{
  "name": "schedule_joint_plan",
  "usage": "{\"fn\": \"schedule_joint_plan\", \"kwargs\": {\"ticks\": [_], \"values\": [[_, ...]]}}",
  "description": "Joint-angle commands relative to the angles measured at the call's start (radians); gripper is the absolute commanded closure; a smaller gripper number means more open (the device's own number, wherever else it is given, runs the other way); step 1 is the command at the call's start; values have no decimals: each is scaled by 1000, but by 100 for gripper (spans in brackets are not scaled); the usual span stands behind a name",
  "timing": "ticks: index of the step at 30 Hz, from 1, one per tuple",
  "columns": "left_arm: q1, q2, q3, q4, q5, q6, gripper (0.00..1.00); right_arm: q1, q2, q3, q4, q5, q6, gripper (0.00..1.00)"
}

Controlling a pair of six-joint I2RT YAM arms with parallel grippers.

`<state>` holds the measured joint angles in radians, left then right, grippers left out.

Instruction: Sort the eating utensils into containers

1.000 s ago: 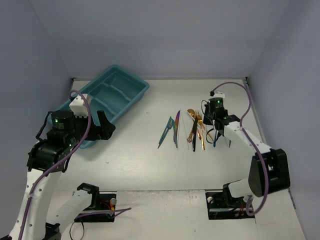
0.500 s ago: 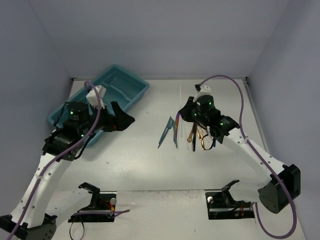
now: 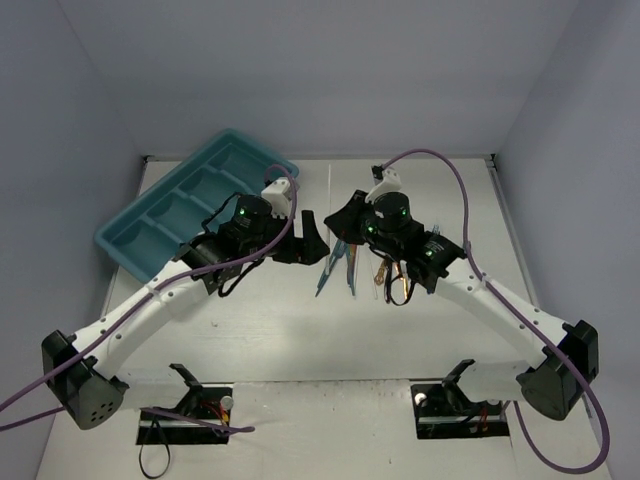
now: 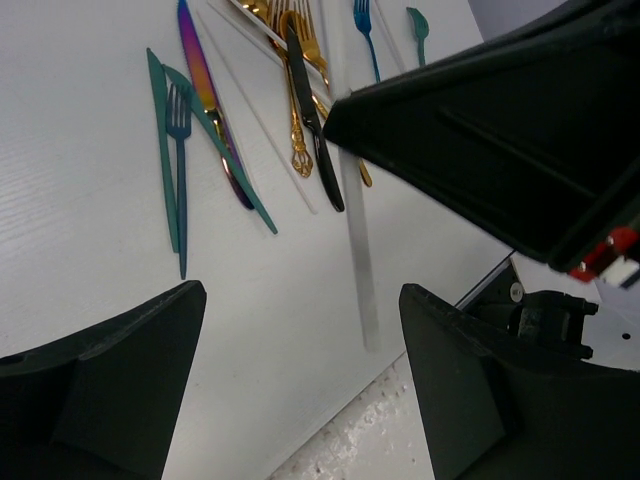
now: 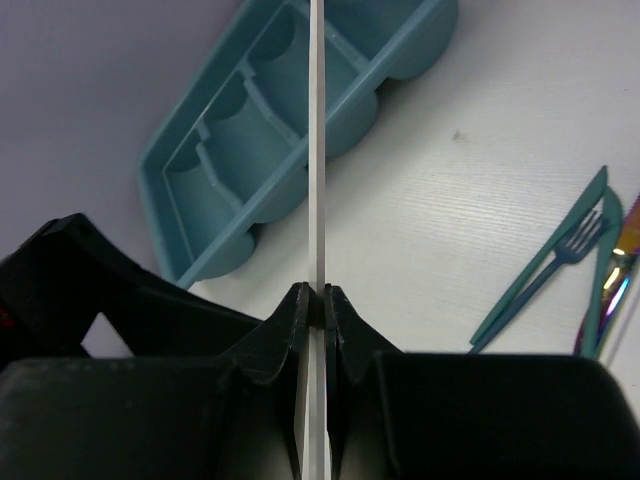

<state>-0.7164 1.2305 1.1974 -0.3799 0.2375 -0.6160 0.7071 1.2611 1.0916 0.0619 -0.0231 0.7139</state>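
Observation:
The eating utensils lie in a loose row at the table's middle (image 3: 365, 268): a teal fork (image 4: 180, 170), an iridescent purple knife (image 4: 205, 100), gold pieces (image 4: 295, 110), a black one (image 4: 315, 130) and a blue fork (image 4: 365, 30). The teal tray (image 3: 110, 240) with its long containers (image 5: 290, 130) sits at the back left. My right gripper (image 5: 314, 292) hangs above the row's left end, shut on a thin pale silvery utensil (image 5: 317, 150) seen edge-on. My left gripper (image 4: 300, 380) stands open just left of it, nothing between its fingers (image 4: 100, 380).
The two grippers (image 3: 305, 240) (image 3: 345, 222) are close together above the table's middle. The left arm's black body (image 5: 100, 290) fills the lower left of the right wrist view. Grey walls close in the back and sides.
My left arm has swung right from over the tray to beside the utensil row, its jaws narrowing slightly. My right arm has carried the pale utensil left, from the row's right end to its left end.

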Motion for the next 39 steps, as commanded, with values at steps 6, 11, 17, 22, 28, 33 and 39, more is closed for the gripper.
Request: {"fn": "schedule_joint_plan", "kwargs": {"ticks": [6,11,17,22,28,33,39], "values": [[-32,42,42,154,-77,-36,34,41,3,27,145,20,75,100],[-32,43,24,160,-112,-55,68,53,11,16,162,20,85,100],[-32,2,-15,144,-180,-77,100,57,27,3,170,54,78,78],[-21,-36,-55,88,-307,-111,100,54,6,-24,168,133,49,28],[160,-98,-147,0,-330,-188,100,-18,-56,-38,115,228,-27,11],[417,-166,-176,-130,-358,-170,100,-144,-130,-90,-2,302,-123,11],[739,-102,-172,-172,-360,-135,100,-220,-213,-188,-56,334,-191,11]]}}
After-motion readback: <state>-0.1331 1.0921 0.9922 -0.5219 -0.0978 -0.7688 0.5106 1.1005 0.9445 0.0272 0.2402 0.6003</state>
